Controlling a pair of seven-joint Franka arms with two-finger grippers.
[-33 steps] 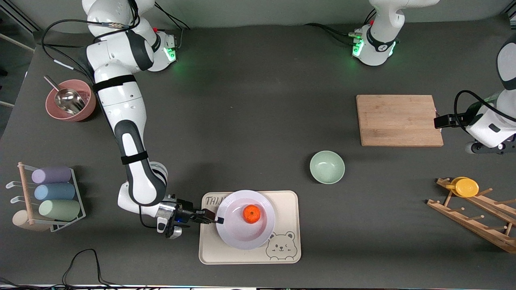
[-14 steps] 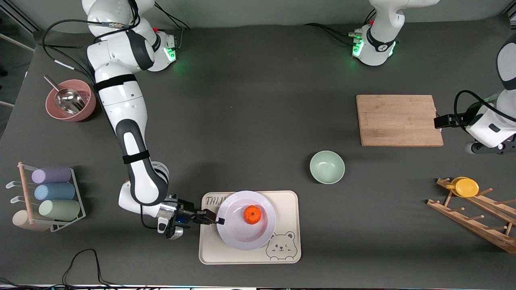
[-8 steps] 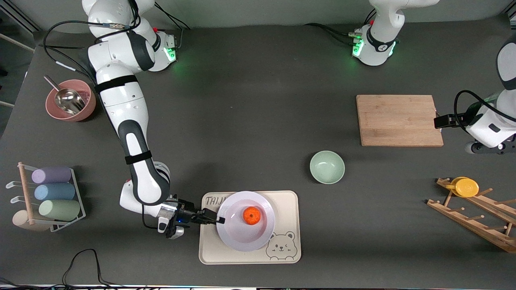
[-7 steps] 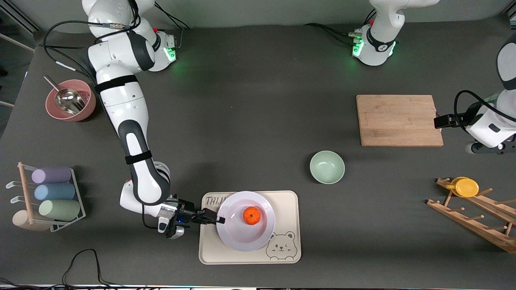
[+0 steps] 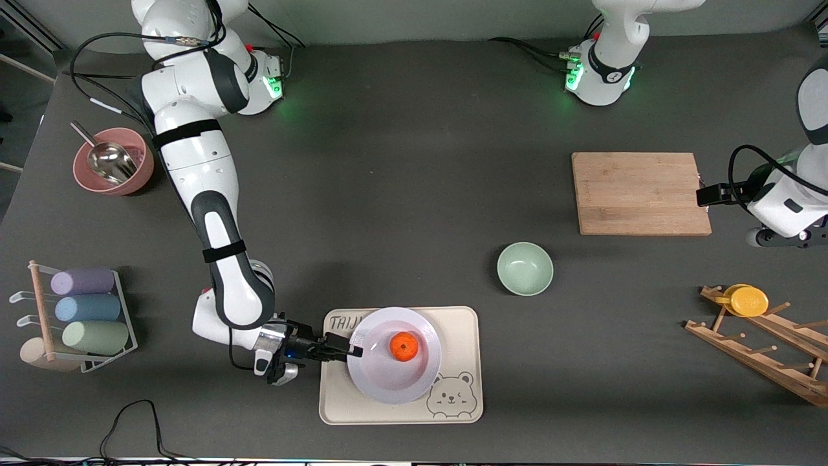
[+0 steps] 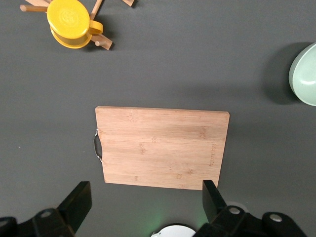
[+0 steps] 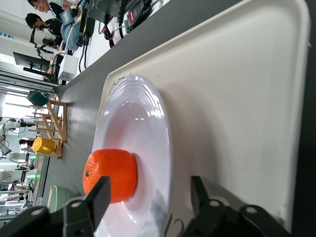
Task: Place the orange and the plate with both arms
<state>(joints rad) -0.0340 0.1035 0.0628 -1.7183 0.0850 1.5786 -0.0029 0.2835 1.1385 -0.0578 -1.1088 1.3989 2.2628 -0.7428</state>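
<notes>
On the white plate we saw the orange, the plate resting on the cream bear tray. Our right gripper straddled the plate's rim, fingers spread. Our left gripper waited, spread, over the wooden cutting board.

Even overhead light, soft shadows; glare on plate.

Under me is a dark grey table with a matte top. In my right wrist view I see a bright room, two people at desks and a monitor.
</notes>
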